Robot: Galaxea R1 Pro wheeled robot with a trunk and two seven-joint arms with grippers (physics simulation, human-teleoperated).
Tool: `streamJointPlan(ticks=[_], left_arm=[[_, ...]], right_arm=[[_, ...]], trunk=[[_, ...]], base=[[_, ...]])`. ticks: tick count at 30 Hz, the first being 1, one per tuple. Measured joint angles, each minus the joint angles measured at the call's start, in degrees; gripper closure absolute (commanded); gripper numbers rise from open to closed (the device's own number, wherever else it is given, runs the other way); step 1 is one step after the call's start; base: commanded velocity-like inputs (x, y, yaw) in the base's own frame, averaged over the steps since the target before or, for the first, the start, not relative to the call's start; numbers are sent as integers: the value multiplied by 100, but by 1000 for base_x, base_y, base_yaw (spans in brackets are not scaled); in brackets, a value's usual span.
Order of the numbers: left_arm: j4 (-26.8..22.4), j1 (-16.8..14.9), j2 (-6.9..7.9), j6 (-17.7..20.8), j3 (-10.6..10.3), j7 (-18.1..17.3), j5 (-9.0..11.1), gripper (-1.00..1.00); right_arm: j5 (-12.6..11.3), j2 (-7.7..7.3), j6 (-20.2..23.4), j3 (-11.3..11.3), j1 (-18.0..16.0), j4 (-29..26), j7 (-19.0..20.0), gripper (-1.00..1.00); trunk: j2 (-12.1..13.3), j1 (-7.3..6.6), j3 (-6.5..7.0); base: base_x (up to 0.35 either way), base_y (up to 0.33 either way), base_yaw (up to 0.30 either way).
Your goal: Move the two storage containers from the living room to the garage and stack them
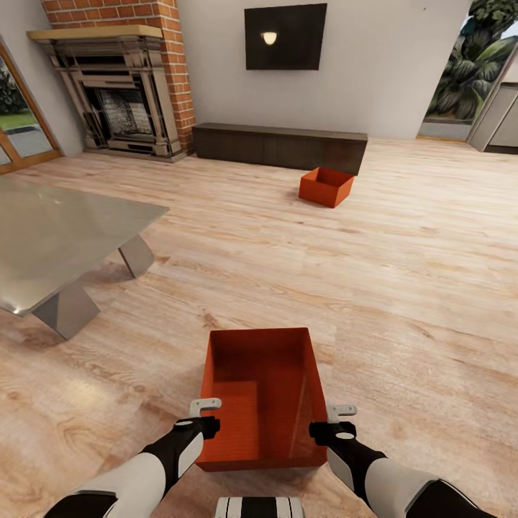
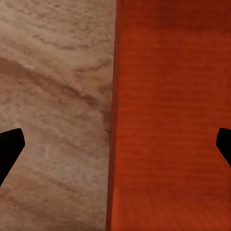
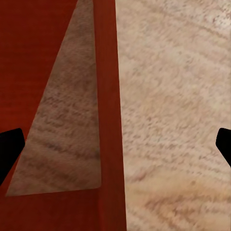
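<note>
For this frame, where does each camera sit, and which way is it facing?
Head view: on the robot's head, facing forward and down over the near container, both forearms, left claw, right claw; far container beyond.
Left wrist view: on the left arm, aimed down at the container's wall and wood floor; dark fingertips at the edges.
Right wrist view: likewise, on the right arm.
Shared: near container, wood floor.
</note>
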Motion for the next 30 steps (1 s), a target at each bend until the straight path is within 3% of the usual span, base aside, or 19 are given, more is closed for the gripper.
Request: streamJointPlan(ticks=[30], left_arm=[[0, 0, 7, 0, 0, 43, 5, -100]], right_arm=[[0, 0, 0, 0, 0, 0, 0, -100]], trunk=[[0, 0, 0]], base=[[0, 0, 0]])
